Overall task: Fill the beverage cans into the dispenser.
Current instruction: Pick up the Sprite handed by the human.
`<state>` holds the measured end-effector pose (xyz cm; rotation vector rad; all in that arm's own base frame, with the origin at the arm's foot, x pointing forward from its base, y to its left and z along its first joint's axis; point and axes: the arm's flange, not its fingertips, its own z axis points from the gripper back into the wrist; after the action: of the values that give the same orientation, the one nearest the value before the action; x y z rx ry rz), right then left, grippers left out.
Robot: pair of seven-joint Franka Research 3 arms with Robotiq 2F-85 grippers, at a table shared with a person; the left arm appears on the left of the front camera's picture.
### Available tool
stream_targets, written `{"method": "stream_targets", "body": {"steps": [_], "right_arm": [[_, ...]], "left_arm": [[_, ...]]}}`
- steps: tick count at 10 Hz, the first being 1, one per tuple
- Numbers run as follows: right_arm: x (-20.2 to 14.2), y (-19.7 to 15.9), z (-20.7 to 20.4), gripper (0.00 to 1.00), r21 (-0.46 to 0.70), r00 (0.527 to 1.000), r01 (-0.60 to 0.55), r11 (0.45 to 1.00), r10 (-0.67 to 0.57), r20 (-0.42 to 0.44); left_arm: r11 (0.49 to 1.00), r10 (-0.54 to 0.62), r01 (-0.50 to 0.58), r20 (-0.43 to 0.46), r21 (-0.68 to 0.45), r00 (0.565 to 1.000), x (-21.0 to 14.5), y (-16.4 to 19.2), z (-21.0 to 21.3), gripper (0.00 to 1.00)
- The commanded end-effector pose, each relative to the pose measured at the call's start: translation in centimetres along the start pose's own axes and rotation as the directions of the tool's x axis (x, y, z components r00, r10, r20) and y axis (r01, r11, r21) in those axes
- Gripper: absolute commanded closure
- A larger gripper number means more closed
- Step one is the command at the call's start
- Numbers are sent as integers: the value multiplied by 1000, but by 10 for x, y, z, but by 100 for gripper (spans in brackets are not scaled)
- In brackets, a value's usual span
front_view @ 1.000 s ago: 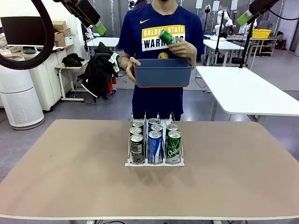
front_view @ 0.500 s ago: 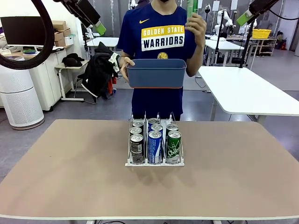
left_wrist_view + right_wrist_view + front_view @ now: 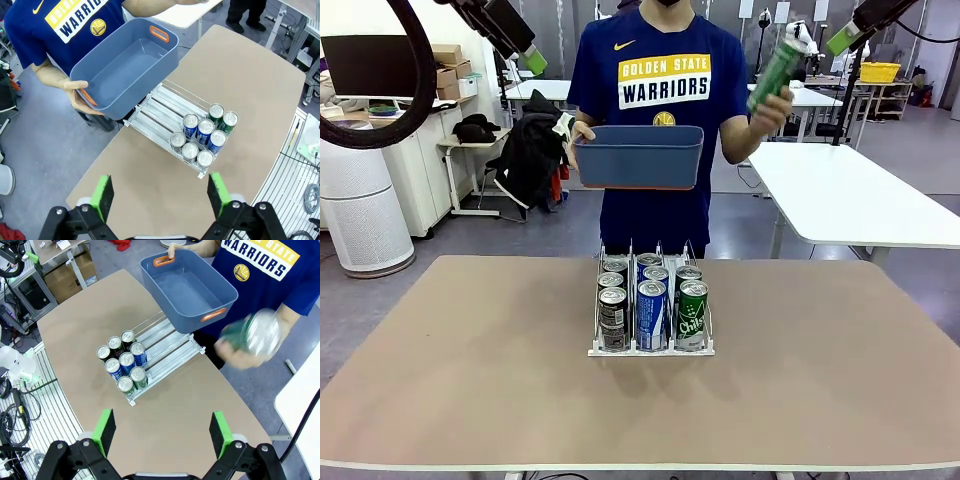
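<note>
Upper right: hand holds green can | centre: dispenser, eight cans | left gripper, right gripper: apart, empty.

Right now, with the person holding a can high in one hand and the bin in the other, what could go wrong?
The green can is tilted in a raised hand and may slip onto the table. The blue bin, gripped at one end only, could tip onto the dispenser.

L gripper, R gripper: black, green pads. Person: blue Warriors tee.
</note>
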<state>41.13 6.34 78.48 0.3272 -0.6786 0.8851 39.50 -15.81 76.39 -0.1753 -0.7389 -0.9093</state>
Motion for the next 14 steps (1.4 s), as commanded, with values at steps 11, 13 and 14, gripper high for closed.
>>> {"method": "stream_targets", "body": {"steps": [11, 13, 14], "right_arm": [[-1, 2, 0, 0, 4, 1000, 2, 1000, -2, 3], [-1, 2, 0, 0, 4, 1000, 2, 1000, -2, 3], [-1, 2, 0, 0, 4, 1000, 2, 1000, -2, 3]], "left_arm": [[1000, 0, 0, 1, 1, 1000, -2, 0, 1, 0], [1000, 0, 0, 1, 1, 1000, -2, 0, 1, 0], [1000, 0, 0, 1, 1, 1000, -2, 0, 1, 0]]}}
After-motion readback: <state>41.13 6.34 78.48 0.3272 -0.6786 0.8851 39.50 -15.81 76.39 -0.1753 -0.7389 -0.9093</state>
